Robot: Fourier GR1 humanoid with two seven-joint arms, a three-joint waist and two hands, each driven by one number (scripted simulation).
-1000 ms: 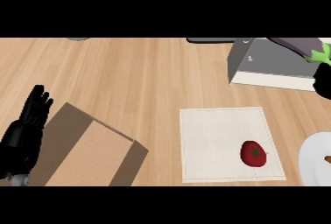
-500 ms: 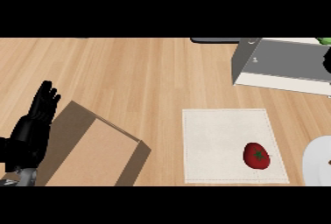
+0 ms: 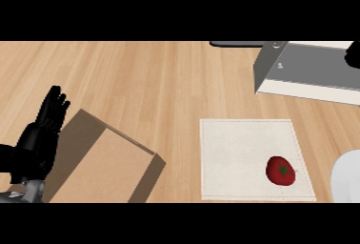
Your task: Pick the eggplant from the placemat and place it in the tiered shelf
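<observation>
Since a second ago the purple eggplant that showed at the upper right edge above the shelf has gone from sight, so where it lies and which way its long axis points cannot be told; the left hand [image 3: 44, 138] has climbed a little higher at the left edge. It is black and stands with its fingers straight, close together and pointing up, holding nothing; just to its right lies a plain tan box [image 3: 105, 164] with flat faces and sharp edges, casting a dark wedge of shadow. Near the middle a pale cream rectangular placemat [image 3: 243, 143] of woven look, with a stitched border, lies flat; on its lower right part rests a glossy red tomato [image 3: 280, 170] with a green stalk star. A white plate [image 3: 348, 178] is cut by the right edge; above, the tiered shelf [image 3: 309, 71] is a grey box with a white rim. At the far right edge a dark sliver of the right hand [image 3: 354, 55] overlaps the shelf; I cannot tell its state. The worktop [image 3: 155, 81] is light wood with lengthwise grain.
</observation>
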